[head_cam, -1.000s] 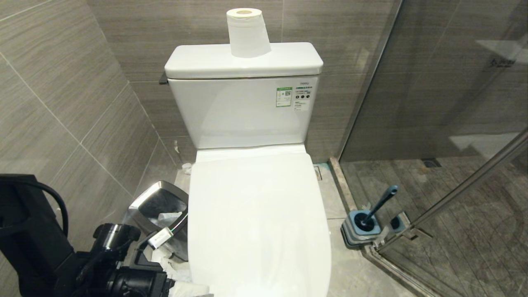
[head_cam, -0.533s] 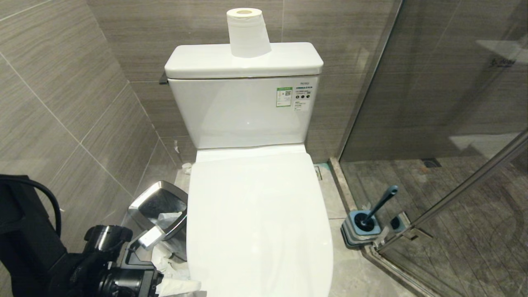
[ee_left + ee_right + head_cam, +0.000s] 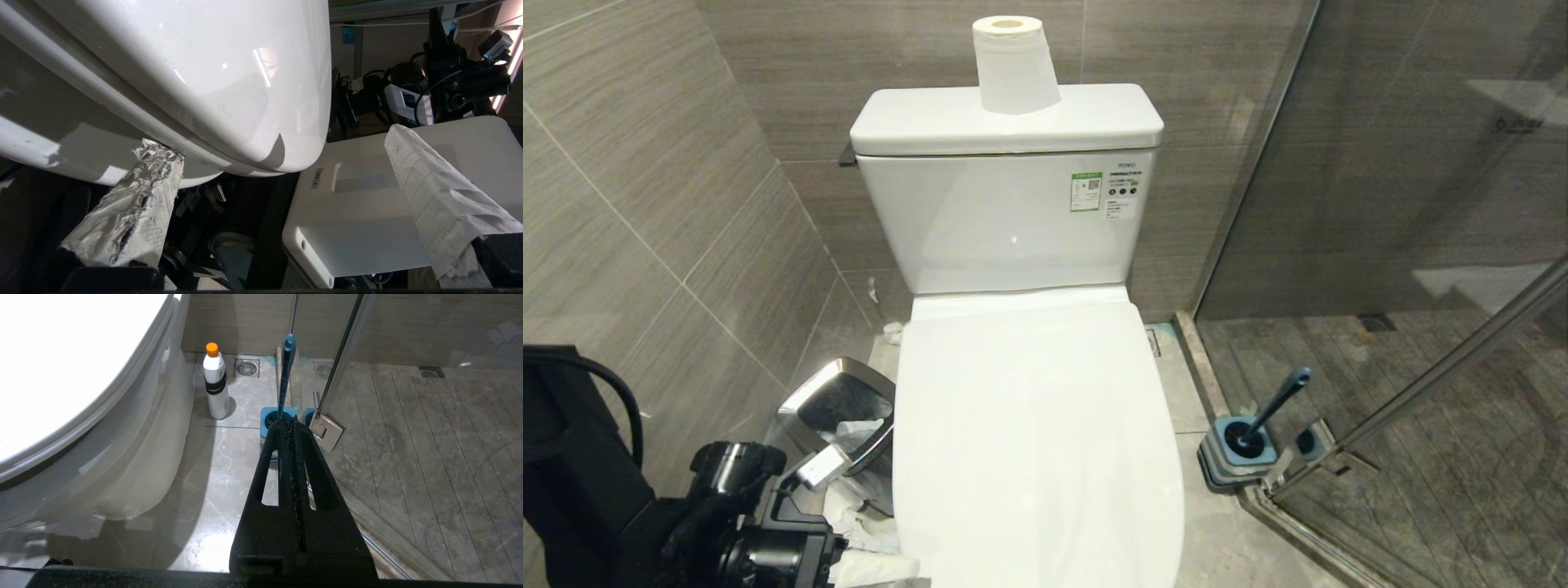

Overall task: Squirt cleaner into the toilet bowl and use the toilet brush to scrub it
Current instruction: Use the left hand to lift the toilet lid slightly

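Beside the toilet bowl (image 3: pixel 1033 441), low on the robot's left, the left gripper (image 3: pixel 282 163) sits with its two paper-wrapped fingers (image 3: pixel 135 204) spread wide and holding nothing; one fingertip is right up against the underside edge of the closed lid's front. Just behind that arm a steel-rimmed bin (image 3: pixel 837 408) stands against the bowl's side. The toilet lid is down, and a paper roll (image 3: pixel 1015 65) stands upright on the tank (image 3: pixel 1005 212). On the floor to the right of the bowl, the toilet brush (image 3: pixel 1254 433) rests in its square blue holder by the glass shower door (image 3: pixel 1421 204), handle leaning. The cleaner (image 3: pixel 215 381) stands upright on the tiles between bowl and brush, orange cap on. The right gripper (image 3: pixel 291 422) is pressed shut and empty, pointing at the brush holder from short of it.
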